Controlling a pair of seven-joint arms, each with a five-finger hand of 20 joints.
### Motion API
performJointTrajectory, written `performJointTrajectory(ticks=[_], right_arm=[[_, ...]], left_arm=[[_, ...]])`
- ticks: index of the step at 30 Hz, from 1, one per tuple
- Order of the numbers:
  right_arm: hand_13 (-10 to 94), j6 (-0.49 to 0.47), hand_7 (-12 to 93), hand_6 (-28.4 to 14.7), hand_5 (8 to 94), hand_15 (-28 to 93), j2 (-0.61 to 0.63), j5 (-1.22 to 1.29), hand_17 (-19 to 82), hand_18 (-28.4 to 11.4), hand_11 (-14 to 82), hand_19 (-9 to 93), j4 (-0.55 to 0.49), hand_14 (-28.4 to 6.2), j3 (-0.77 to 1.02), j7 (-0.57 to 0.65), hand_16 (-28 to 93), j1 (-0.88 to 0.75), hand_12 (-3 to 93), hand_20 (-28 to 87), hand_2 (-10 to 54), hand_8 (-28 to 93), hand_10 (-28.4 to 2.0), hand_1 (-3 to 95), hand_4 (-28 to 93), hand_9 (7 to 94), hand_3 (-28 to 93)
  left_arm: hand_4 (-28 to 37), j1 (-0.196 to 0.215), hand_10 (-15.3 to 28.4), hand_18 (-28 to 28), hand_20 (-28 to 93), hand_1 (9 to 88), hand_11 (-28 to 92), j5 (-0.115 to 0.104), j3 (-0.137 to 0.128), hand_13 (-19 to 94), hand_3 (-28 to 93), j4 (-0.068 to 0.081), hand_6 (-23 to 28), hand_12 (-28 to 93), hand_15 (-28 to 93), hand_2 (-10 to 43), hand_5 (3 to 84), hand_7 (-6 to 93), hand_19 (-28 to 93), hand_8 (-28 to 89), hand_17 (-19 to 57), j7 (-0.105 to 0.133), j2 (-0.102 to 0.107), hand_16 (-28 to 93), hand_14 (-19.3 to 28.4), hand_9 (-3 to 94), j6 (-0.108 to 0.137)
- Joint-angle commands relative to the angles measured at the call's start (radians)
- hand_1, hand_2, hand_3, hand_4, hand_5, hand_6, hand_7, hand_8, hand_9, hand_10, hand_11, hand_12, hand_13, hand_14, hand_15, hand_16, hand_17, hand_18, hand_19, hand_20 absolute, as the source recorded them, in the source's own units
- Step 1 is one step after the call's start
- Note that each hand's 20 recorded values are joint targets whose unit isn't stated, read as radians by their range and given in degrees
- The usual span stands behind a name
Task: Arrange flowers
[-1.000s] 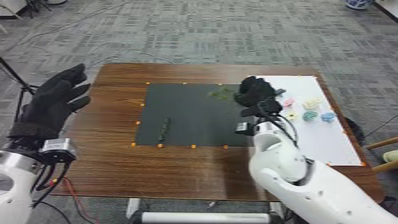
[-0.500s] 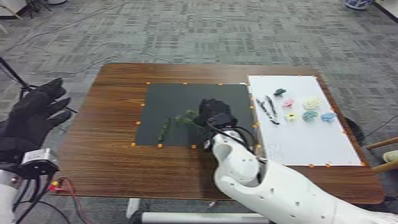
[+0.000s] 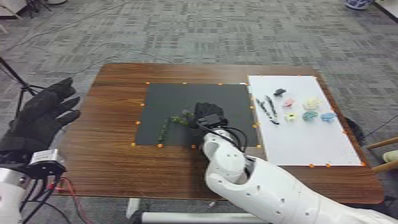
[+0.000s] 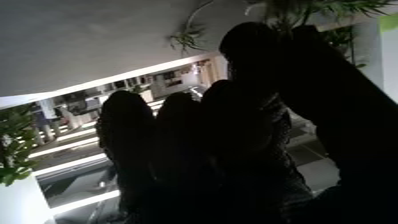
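- Black mat was the base in the head view, flat on the table, with a leafy stem and a green sprig over its left half.
- White board sat beside it, to the right, carrying a black flower, a pink one, a cream one, a yellow one, a blue-green one, a blue one and two dark sticks.
- And the stem's line? It ran near to far, its far end leaning a touch right, towards the sprig.
- Sprig reached out leftward from the right hand, its leaves close to the stem's far end.
- Right hand had it pinched: thumb and a finger closed on it, leaves spilling past the tips in the wrist view.
- Both sticks ran roughly near to far, far ends leaning left, near ends close together.
- Right arm cut across the table's near edge and covered part of the mat's near right side.
- Left hand, out at the table's left, had its fingers extended and its thumb apart.
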Motion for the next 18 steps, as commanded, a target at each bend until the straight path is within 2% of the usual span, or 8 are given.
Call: performJointTrajectory(ticks=[1,5,6,8,12,18], right_arm=[[81,-0.047,51,2.8,80.3,82,-0.011,0.008,49,-24.0,63.5,93,-0.034,-8.6,0.030,-0.026,44,-0.053,55.5,70,-8.7,26,-7.8,34.3,-8,86.0,87],[81,-0.078,44,1.9,82.9,82,-0.005,0.045,49,-24.0,62.2,93,-0.063,-8.5,0.066,-0.058,44,-0.081,54.6,70,-5.4,19,-7.8,30.2,-16,86.1,85],[81,-0.074,44,1.4,83.1,81,0.002,0.062,49,-24.1,61.3,93,-0.075,-8.5,0.076,-0.067,45,-0.087,54.5,70,-3.7,4,-7.9,25.8,-18,85.8,85],[79,-0.056,42,0.0,81.8,80,0.014,0.083,47,-24.2,60.1,93,-0.103,-9.3,0.101,-0.093,45,-0.101,53.6,69,0.8,-7,-8.7,18.5,-20,83.9,81],[76,0.036,31,-1.8,75.7,79,0.055,0.109,43,-24.1,58.5,93,-0.149,-10.5,0.110,-0.118,45,-0.084,51.9,67,5.4,-8,-10.5,12.3,-22,80.2,75],[66,0.100,25,-3.8,65.4,79,0.143,0.102,34,-24.2,58.5,93,-0.210,-13.8,0.088,-0.112,45,-0.019,51.3,61,6.3,-7,-13.8,12.3,-21,71.2,76]], left_arm=[[-28.3,0.013,8.5,18.3,12,23.0,17,0.005,-0.001,4,67,-0.009,1.5,20,40,-5.7,19.5,19.4,37,-9,-12.5,-0.009,-0.014,-4,11.4,13.7,-0.014],[-28.3,0.007,8.4,18.3,12,23.1,17,0.006,0.003,4,67,-0.008,1.4,20,40,-5.6,19.4,19.5,37,-9,-12.5,-0.014,-0.013,-4,11.3,13.7,-0.018],[-28.3,0.008,8.4,18.3,12,23.0,17,0.006,0.001,4,67,-0.009,1.4,20,40,-5.6,19.4,19.5,37,-9,-12.5,-0.014,-0.013,-4,11.4,13.7,-0.015],[-28.3,0.010,8.4,18.3,12,23.0,17,0.007,-0.010,4,67,-0.010,1.4,20,40,-5.6,19.4,19.5,37,-9,-12.5,-0.015,-0.011,-4,11.4,13.8,-0.013],[-28.3,0.008,8.4,18.3,12,23.0,17,0.008,-0.029,4,67,-0.011,1.4,20,40,-5.6,19.5,19.5,37,-9,-12.5,0.000,-0.005,-4,11.5,13.8,-0.001],[-28.3,0.015,8.5,18.3,12,23.0,17,0.008,-0.031,4,67,-0.013,1.5,20,40,-5.6,19.4,19.6,37,-9,-12.5,0.001,-0.014,-4,11.4,13.8,-0.001]])
